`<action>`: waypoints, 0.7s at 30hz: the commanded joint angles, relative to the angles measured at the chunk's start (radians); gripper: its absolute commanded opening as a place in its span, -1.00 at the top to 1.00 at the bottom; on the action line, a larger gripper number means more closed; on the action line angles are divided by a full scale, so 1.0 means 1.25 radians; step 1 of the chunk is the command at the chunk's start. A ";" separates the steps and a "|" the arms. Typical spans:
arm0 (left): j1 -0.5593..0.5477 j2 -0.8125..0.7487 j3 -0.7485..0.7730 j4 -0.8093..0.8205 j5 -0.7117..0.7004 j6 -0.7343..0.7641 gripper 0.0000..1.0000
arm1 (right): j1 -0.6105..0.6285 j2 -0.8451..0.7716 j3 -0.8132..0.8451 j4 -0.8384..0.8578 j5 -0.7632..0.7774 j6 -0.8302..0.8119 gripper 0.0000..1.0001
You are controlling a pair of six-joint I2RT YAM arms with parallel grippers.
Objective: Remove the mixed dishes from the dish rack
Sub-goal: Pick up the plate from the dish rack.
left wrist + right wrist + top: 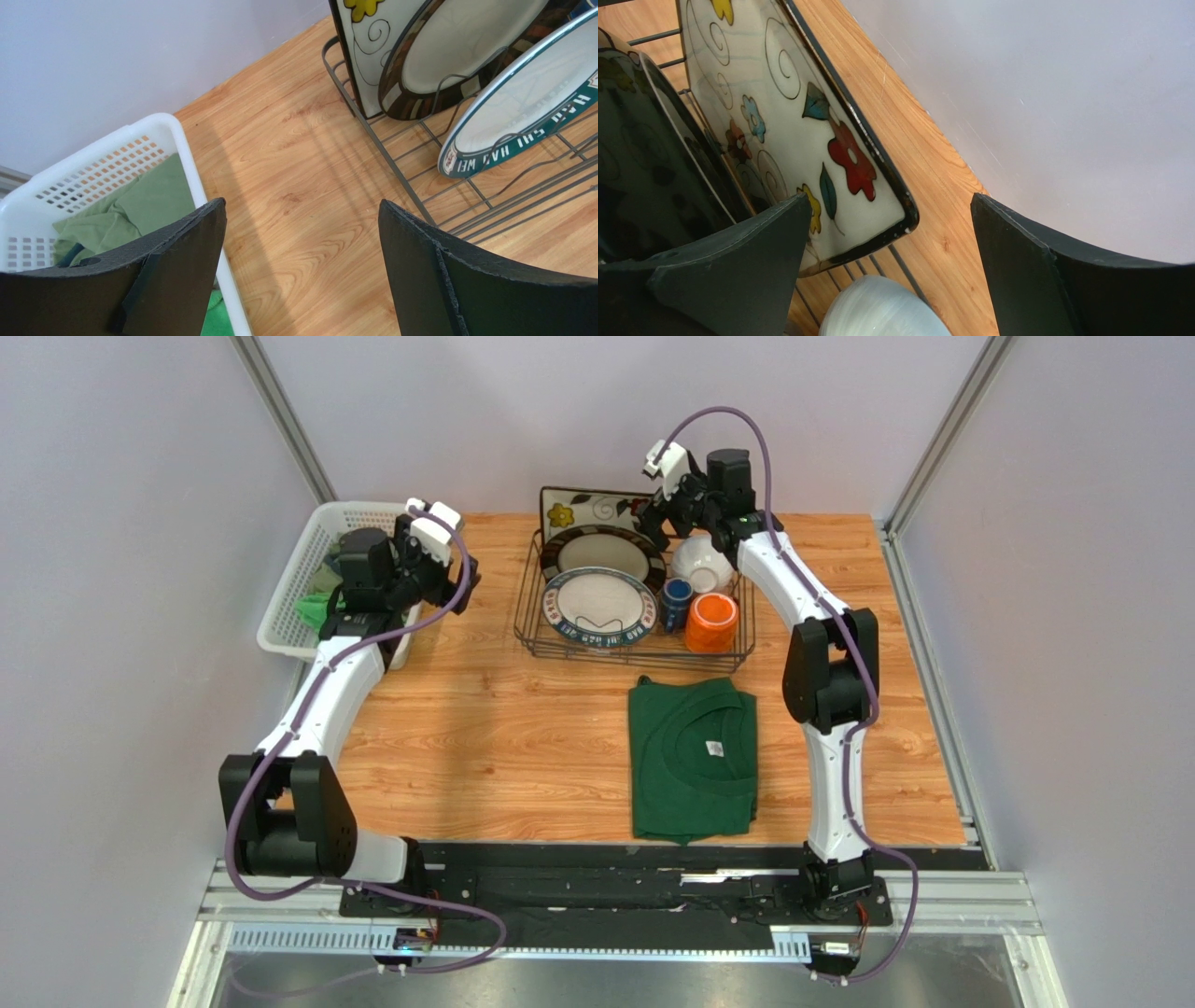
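The dark wire dish rack (pixel 530 623) stands at the table's back centre. It holds the square flower-patterned plate (pixel 589 507), a brown-rimmed round plate (pixel 605 555), a green-rimmed round plate (pixel 601 606), the white bowl (pixel 700 560), the dark blue mug (pixel 676 598) and the orange mug (pixel 711 620). My right gripper (pixel 671 507) is open and empty above the rack's back right; its wrist view shows the square plate's corner (pixel 808 126) and the bowl (pixel 885 311) between its fingers. My left gripper (pixel 452 574) is open and empty left of the rack (pixel 393 157), over bare wood.
A white perforated basket (pixel 302 567) with green cloth stands at the back left, beside my left gripper; it also shows in the left wrist view (pixel 105 161). A folded dark green shirt (pixel 690 756) lies in front of the rack. Walls close the back and sides.
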 commanded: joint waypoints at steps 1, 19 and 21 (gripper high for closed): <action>0.006 0.017 0.048 0.046 0.028 0.032 -0.75 | -0.002 0.027 0.062 0.044 -0.031 -0.022 -0.79; 0.005 0.060 0.042 0.106 0.083 0.051 -0.73 | -0.017 0.104 0.065 0.147 -0.161 0.021 -0.42; 0.006 0.061 0.042 0.107 0.085 0.051 -0.73 | -0.020 0.109 0.065 0.162 -0.178 0.028 -0.38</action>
